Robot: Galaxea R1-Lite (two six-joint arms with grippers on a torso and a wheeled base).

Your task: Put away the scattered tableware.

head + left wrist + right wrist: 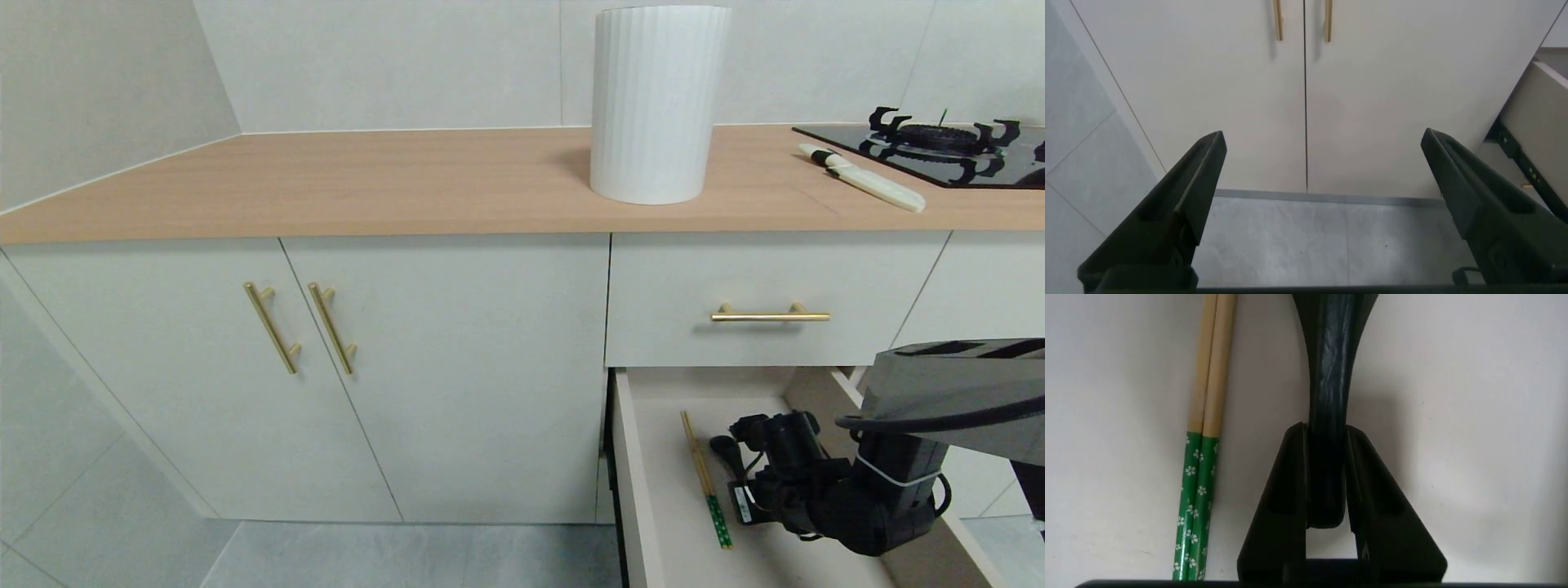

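Dark spoon (1331, 359): handle clamped in right gripper (1327, 457), low inside open drawer (633, 474). We would lower it flat onto drawer floor, parallel to chopsticks (1204, 457) just beside gripper, then release. Drawer holds chopsticks and spoon. Knife (865, 180) on counter (367, 180) above. Left gripper (1323, 139): apart, empty.

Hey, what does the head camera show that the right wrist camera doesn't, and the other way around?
Head view, not the wrist view: the wooden countertop with a white ribbed container, a knife and the stove, the closed cabinet doors, and the open drawer as a whole.

Right wrist view, not the head view: the right gripper pressing both sides of the handle of the dark spoon, and the flower print on the green ends of the chopsticks.

Shared: the gripped spoon inside the drawer, with the chopsticks lying beside it, apart.
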